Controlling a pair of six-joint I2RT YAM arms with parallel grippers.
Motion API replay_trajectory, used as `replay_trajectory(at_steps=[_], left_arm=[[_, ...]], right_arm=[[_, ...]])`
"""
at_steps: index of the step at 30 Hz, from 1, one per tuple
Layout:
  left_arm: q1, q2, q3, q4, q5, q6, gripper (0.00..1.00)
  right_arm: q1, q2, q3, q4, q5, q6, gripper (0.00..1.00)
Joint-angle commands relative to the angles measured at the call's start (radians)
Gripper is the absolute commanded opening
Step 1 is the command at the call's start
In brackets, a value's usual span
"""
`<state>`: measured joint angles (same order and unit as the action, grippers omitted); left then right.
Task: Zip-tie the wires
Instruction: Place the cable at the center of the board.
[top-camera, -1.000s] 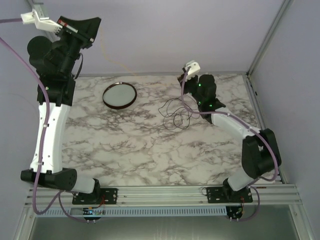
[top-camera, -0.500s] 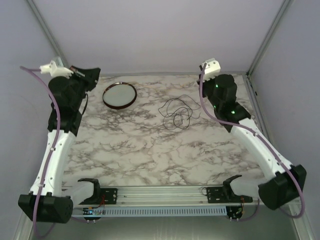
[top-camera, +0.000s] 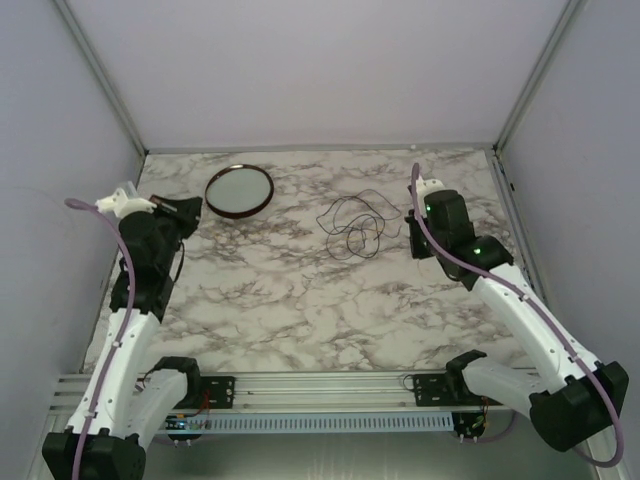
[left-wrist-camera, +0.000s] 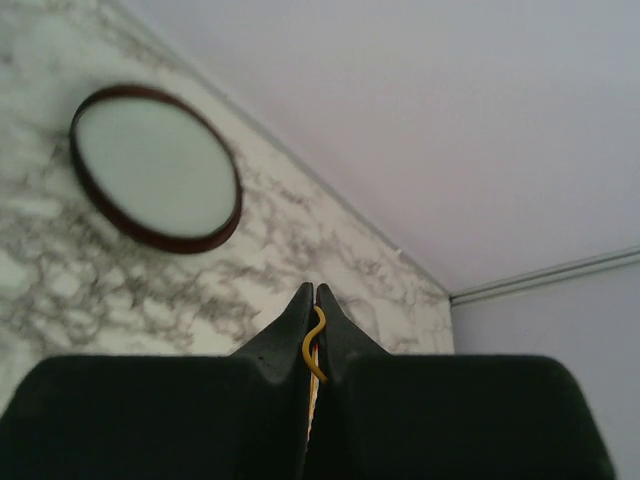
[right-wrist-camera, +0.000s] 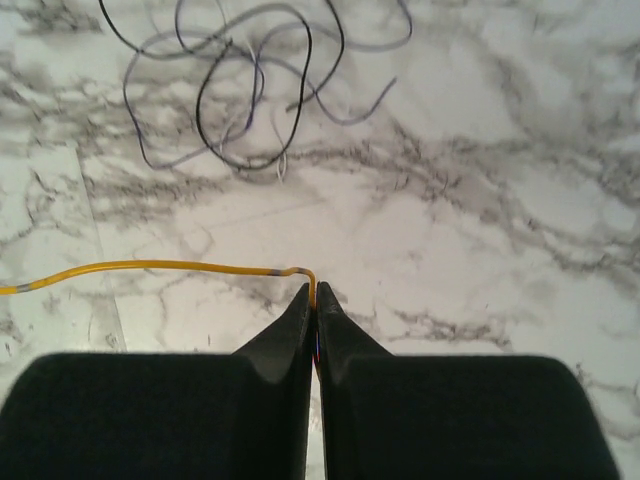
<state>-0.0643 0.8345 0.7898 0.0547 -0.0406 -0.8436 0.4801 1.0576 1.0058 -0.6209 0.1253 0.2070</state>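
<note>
Dish (top-camera: 239, 190) is the reference: round, dark rim, pale inside, flat on the marble table (top-camera: 300, 300) toward the far edge. The wires (top-camera: 351, 224) lie loose on the table to the right of the dish, well apart from it and a bit nearer the arm bases. It's one tangle of thin dark loops with free ends, nothing touching it. The left gripper (left-wrist-camera: 311, 289) sits just left of the dish and slightly nearer the bases, apart from the rim. Its fingers are pressed together, pinching a yellow strand (left-wrist-camera: 313, 345) that shows as a short curl in the seam between the tips. The right gripper (right-wrist-camera: 312, 289) is far right of the dish, on the other side of the wires from it, tips pointing toward the tangle but clear of it. Its fingers are also pressed together on a yellow strand (right-wrist-camera: 150, 267), which runs off to the left across the marble, back toward the dish side (can't tell whether it's the same strand the left one holds).
</note>
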Motion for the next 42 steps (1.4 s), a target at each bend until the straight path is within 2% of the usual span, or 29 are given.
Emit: replay_trajectory(at_steps=[1,4,8,18,29,37,39,42], left_arm=[[0.004,-0.056,-0.121,0.005,-0.016,-0.046,0.00],[0.004,-0.115,-0.200,-0.006,-0.064,-0.060,0.00],[0.004,-0.176,-0.279,-0.042,-0.120,-0.076,0.00],[0.004,-0.188,-0.424,-0.021,-0.090,-0.133,0.00],[0.003,-0.149,-0.535,0.076,-0.047,-0.161,0.00],[0.000,-0.128,-0.569,0.109,-0.041,-0.168,0.00],[0.000,-0.130,-0.569,0.109,-0.041,-0.165,0.00],[-0.003,-0.126,-0.574,0.114,-0.042,-0.163,0.00]], right_arm=[[-0.007,0.025,0.003,-0.088,0.007,0.063,0.00],[-0.021,0.087,0.005,-0.098,0.011,0.058,0.00],[-0.058,0.200,0.026,-0.139,0.113,0.055,0.00],[-0.142,0.441,0.097,-0.190,0.233,-0.111,0.00],[-0.140,0.549,0.096,-0.187,0.164,-0.156,0.00],[-0.142,0.626,0.120,-0.214,0.265,-0.165,0.00],[-0.144,0.630,0.118,-0.225,0.290,-0.180,0.08],[-0.147,0.622,0.109,-0.240,0.312,-0.196,0.15]])
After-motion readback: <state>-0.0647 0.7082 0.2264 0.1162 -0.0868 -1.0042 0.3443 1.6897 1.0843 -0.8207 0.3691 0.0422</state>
